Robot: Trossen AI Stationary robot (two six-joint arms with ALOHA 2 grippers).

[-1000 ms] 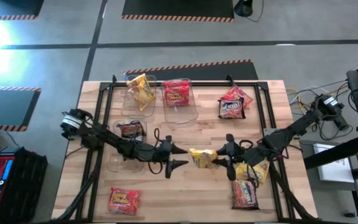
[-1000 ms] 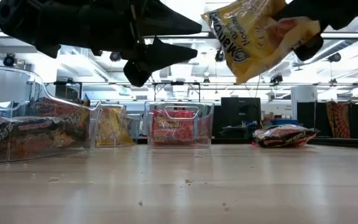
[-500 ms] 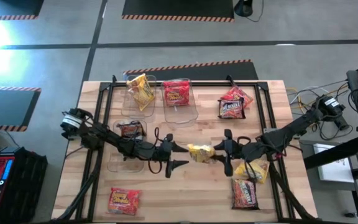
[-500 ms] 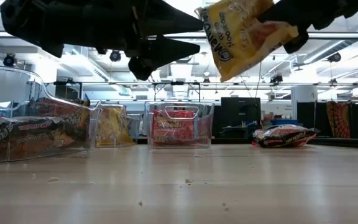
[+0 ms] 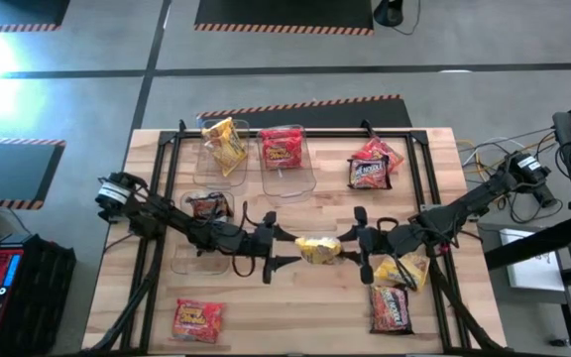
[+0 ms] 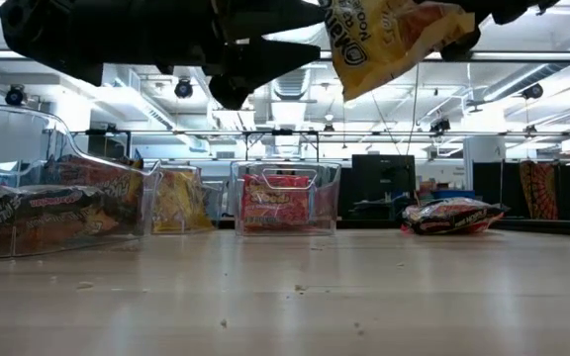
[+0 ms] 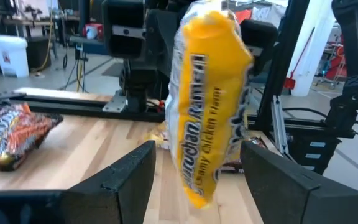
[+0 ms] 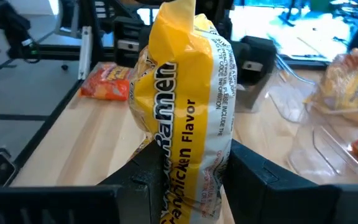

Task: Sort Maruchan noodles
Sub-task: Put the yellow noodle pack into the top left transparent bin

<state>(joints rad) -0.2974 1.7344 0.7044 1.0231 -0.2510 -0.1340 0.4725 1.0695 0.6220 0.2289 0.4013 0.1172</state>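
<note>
Yellow noodle packet [image 5: 319, 248] clamped in right fingers [image 8: 185, 165], reaching between the released left fingers [image 7: 129, 177].

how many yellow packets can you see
3: one held in the right gripper above mid-table, one in the far-left bin, one under the right arm. Others may be hidden.

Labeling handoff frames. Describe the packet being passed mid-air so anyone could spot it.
Look at the middle of the wooden table, where the two dark arms meet tip to tip. The yellow ramen packet hangs there above the wood, pinched by the right hand, with the left hand open around its other end. It is the only packet off the table.
</note>
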